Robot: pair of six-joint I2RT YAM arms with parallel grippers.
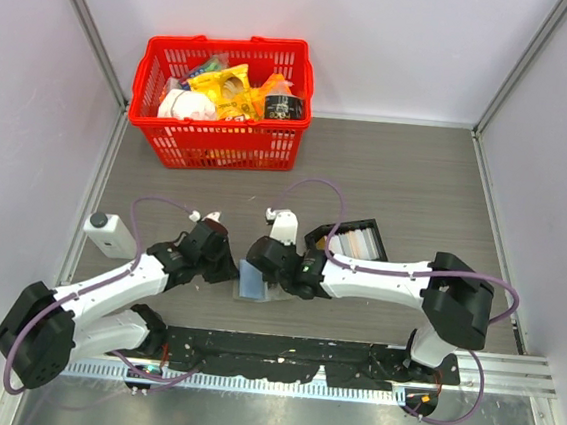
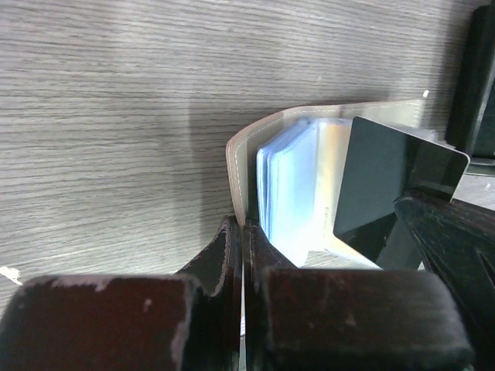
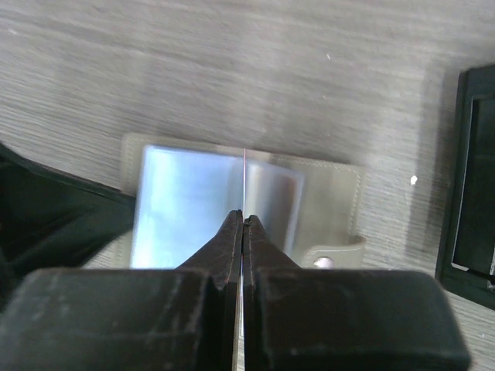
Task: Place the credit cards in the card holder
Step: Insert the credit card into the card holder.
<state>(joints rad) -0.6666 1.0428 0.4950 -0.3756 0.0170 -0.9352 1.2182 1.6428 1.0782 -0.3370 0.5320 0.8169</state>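
Left wrist view: left end effector [image 2: 243, 236] is clamped on the soft cover of the card holder [image 2: 241, 166], open near the 6 o'clock side of the bench [image 2: 116, 116]. Right end effector [image 3: 243, 226] pinches a stiff, slick credit card [image 2: 390, 182] by one edge, probably slip-prone.

**Tight at the card holder, open table beyond**

My left gripper [image 2: 244, 232], clamped on the card holder [image 3: 332, 201], and my right gripper [image 3: 243, 220], pinching a card [image 2: 387, 185] over its pockets, crowd each other. The black tray [image 3: 466, 178] blocks just right. The red basket [image 1: 220, 146] stands well back, with bare table [image 1: 417, 185] between.
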